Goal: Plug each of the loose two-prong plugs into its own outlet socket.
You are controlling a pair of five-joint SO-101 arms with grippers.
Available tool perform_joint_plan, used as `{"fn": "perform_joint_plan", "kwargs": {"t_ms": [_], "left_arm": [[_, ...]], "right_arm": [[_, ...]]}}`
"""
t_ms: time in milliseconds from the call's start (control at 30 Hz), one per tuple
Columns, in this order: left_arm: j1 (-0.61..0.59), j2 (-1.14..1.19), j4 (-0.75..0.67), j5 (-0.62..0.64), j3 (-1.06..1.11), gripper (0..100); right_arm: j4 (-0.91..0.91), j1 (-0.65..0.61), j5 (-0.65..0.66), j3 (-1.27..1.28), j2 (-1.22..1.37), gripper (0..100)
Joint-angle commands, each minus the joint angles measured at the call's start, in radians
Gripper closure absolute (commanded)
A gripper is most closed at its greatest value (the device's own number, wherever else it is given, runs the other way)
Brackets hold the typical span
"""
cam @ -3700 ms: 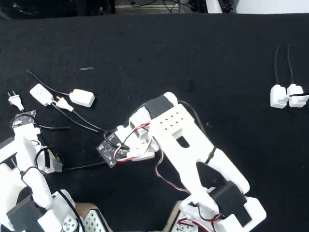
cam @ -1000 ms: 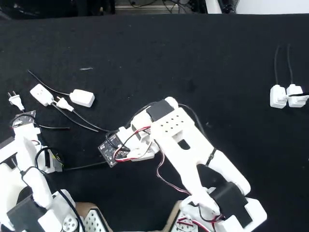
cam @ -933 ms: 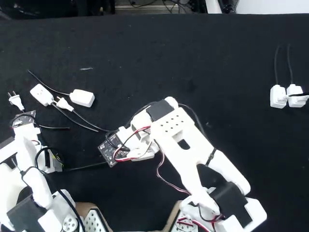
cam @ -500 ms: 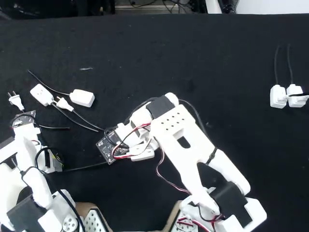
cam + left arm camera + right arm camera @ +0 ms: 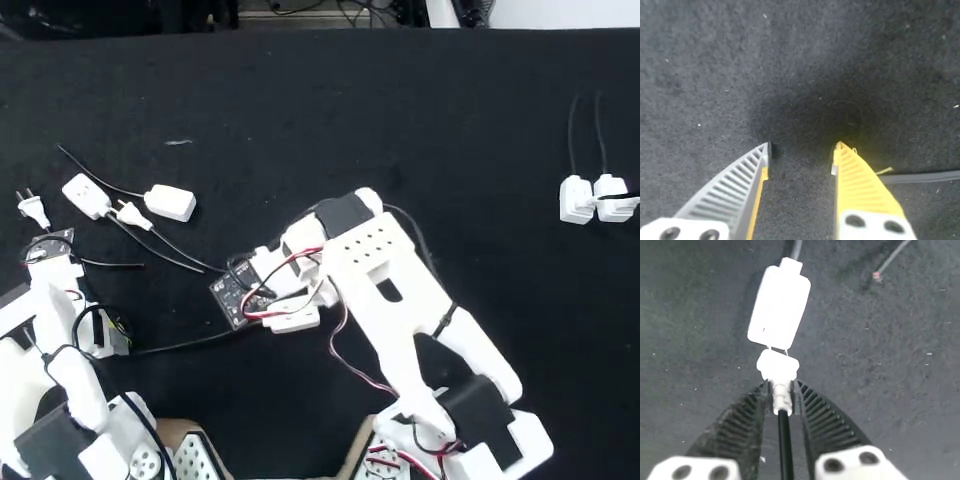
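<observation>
- My right gripper (image 5: 780,389) is closed on a plug (image 5: 778,366) at its neck. The prongs meet the socket (image 5: 779,307), with bare metal showing between them, so I judge it not seated.
- My left gripper (image 5: 801,150) is half open and holds nothing, at the table's eight o'clock.
- Risk: the socket lies unbraced, so a push may slide it or skew the prongs.
- A second plug (image 5: 130,214) lies loose at nine o'clock.
</observation>
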Motion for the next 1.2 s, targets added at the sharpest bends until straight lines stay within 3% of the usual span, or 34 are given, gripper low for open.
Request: {"fn": "perform_joint_plan", "kwargs": {"t_ms": [0, 467, 600, 1000, 1167], "left_arm": [[0.012, 0.012, -0.029, 0.009, 0.022, 79], [0.012, 0.012, -0.029, 0.008, 0.022, 79], [0.012, 0.012, -0.029, 0.008, 0.024, 79], [0.012, 0.012, -0.029, 0.006, 0.024, 79], [0.012, 0.012, -0.029, 0.006, 0.024, 79]], "right_arm": [[-0.003, 0.014, 0.0, 0.012, -0.031, 98.8], [-0.038, -0.038, 0.003, 0.044, -0.031, 98.8], [-0.058, -0.034, 0.066, 0.044, -0.036, 98.8], [-0.057, -0.048, 0.081, 0.01, -0.041, 98.8], [0.017, -0.069, 0.146, -0.042, -0.041, 98.8]]}}
